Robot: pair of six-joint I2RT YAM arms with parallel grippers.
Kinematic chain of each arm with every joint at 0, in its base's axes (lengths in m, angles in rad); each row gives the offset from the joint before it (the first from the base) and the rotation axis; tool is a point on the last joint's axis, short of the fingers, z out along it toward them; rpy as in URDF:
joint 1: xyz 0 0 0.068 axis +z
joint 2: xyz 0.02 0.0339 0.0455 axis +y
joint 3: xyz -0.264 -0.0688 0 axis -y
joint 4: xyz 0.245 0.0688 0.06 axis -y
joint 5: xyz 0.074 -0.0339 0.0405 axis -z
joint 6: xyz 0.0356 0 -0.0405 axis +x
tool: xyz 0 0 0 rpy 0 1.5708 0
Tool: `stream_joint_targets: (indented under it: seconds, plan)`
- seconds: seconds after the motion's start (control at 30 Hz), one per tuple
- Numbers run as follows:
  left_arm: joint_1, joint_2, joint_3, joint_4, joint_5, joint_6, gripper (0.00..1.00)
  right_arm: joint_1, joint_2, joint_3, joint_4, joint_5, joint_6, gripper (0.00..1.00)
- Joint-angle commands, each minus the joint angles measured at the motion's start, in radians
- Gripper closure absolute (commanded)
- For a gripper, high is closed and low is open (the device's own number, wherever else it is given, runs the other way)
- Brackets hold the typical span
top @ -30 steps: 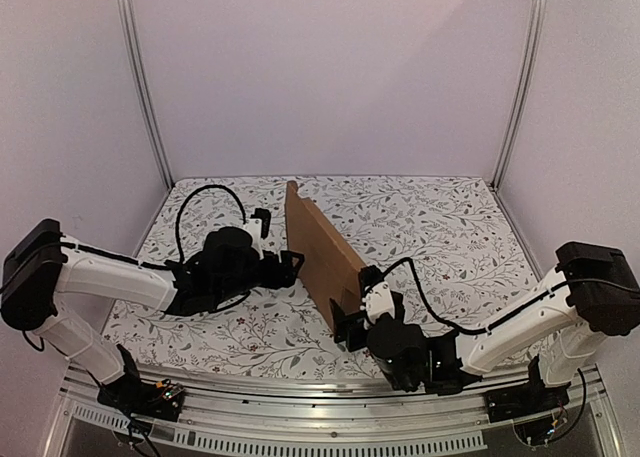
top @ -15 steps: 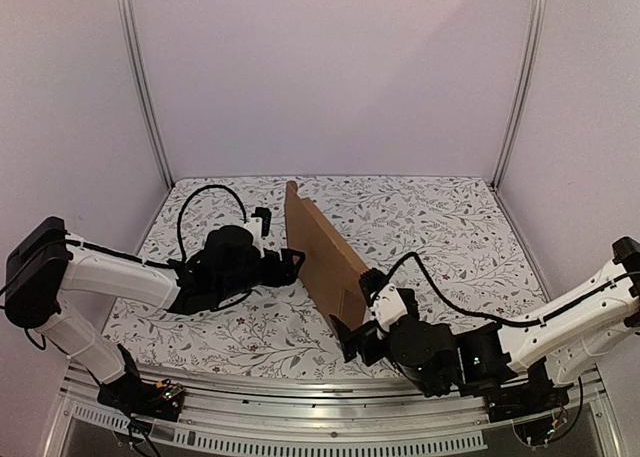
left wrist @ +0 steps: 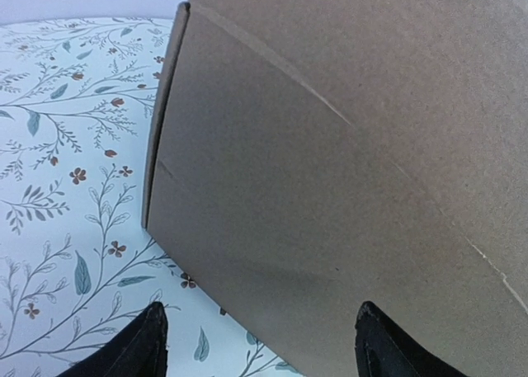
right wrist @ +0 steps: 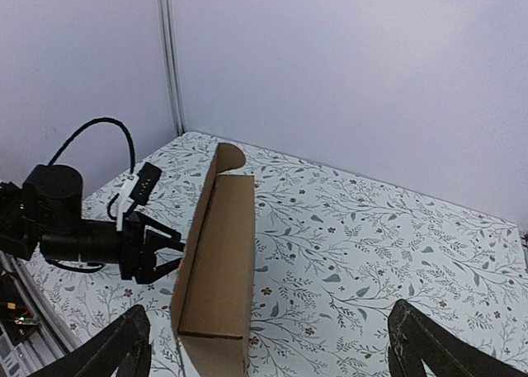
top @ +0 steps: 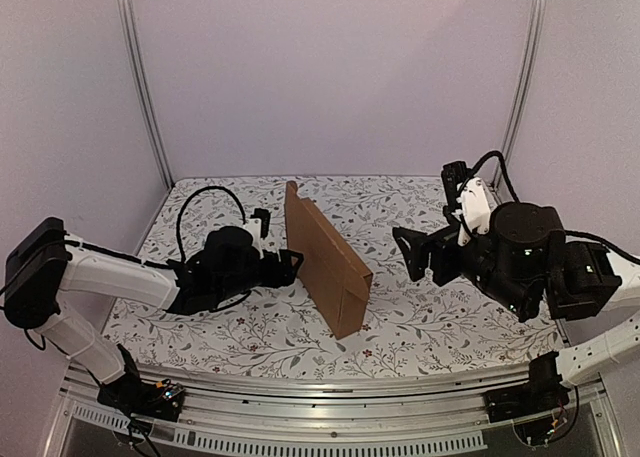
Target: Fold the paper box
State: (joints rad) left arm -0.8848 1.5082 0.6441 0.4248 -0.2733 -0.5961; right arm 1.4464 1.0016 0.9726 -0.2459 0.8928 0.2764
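Observation:
The paper box (top: 325, 262) is a brown cardboard carton standing on its long edge on the table, running from far left to near right. A rounded flap sticks up at its far end (right wrist: 227, 156). My left gripper (top: 293, 264) is open and points at the box's left face, with the fingertips very close to it. In the left wrist view the cardboard (left wrist: 330, 146) fills the frame between the spread fingers, left gripper (left wrist: 260, 344). My right gripper (top: 408, 255) hangs open in the air to the right of the box, well clear of it, and holds nothing. In the right wrist view the box (right wrist: 219, 253) lies below and ahead of the right gripper (right wrist: 268, 348).
A floral cloth (top: 450, 307) covers the table. Pale walls and metal corner posts (top: 140, 77) close in the back and sides. A black cable (top: 200, 192) loops above the left wrist. The left arm (right wrist: 82, 233) shows beside the box in the right wrist view.
The right arm has lifted from low at the box's near end and swung up and right, away from the box, its jaws opening wide. The left arm and the box have barely moved.

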Motion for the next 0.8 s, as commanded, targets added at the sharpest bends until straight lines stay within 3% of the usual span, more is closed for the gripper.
stream_joint_targets:
  seconds: [0.0,0.27,0.4,0.57,0.77]
  plan:
    - [0.017,-0.025,0.002,-0.058,-0.005,0.011,0.24,-0.212,0.05,-0.008,-0.203,-0.169,0.043,0.01]
    - [0.038,-0.024,0.026,-0.088,0.02,0.027,0.25,-0.522,0.218,-0.111,-0.028,-0.601,0.103,0.02]
    - [0.063,-0.008,0.047,-0.095,0.069,0.032,0.28,-0.56,0.38,-0.144,0.079,-0.724,0.151,0.08]
    - [0.084,0.025,0.081,-0.103,0.124,0.045,0.31,-0.57,0.533,-0.138,0.202,-0.833,0.187,0.25]
    - [0.09,0.092,0.148,-0.126,0.19,0.064,0.34,-0.565,0.622,-0.137,0.315,-0.925,0.221,0.41]
